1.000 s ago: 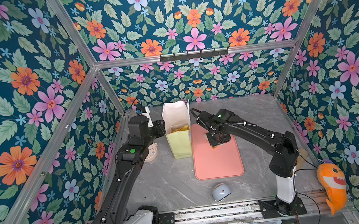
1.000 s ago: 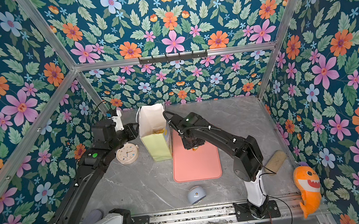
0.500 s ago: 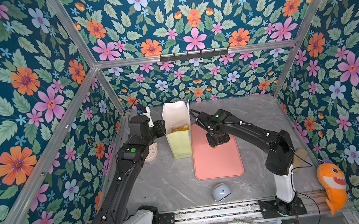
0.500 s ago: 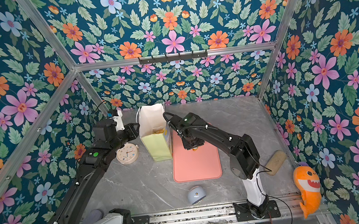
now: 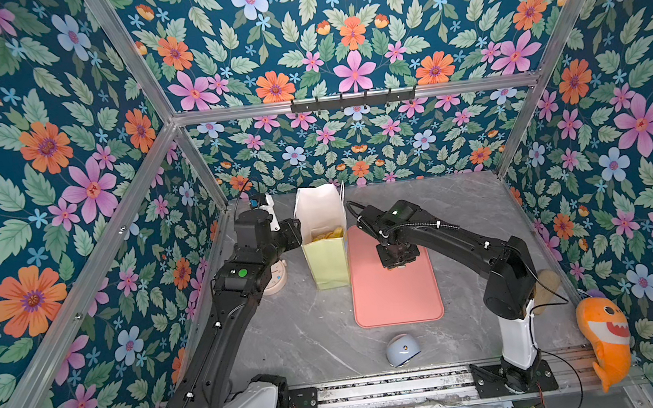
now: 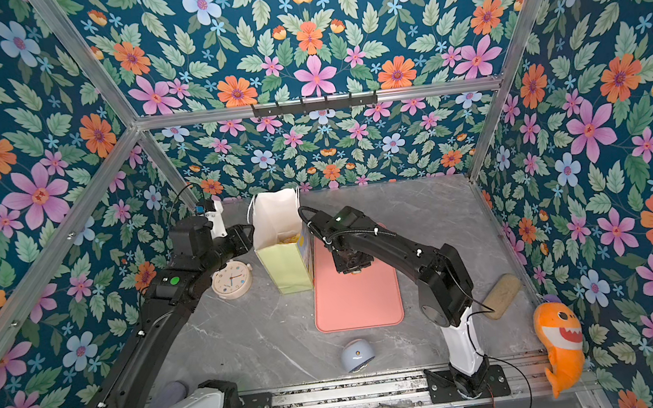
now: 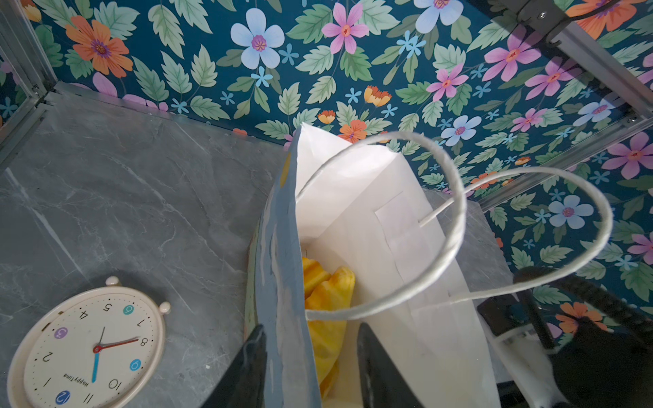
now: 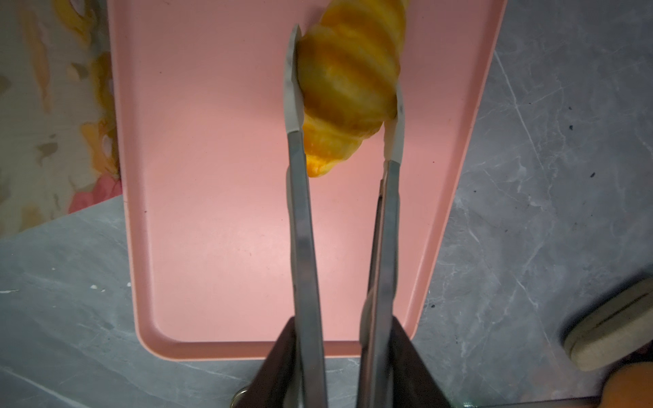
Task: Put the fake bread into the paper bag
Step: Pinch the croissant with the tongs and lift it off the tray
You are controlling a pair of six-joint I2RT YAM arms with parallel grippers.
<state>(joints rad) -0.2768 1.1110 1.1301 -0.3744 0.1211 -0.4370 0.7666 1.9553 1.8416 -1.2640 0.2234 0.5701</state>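
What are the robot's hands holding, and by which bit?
The right gripper squeezes metal tongs; the tong tips pinch a croissant across its ridged middle. The left gripper only straddles the printed wall of the paper bag, jaws apart.

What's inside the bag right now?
Yellow ridged bread lies piled in the bag; one finger of the left gripper reaches in too. The count, and anything beneath, is hidden by the walls.
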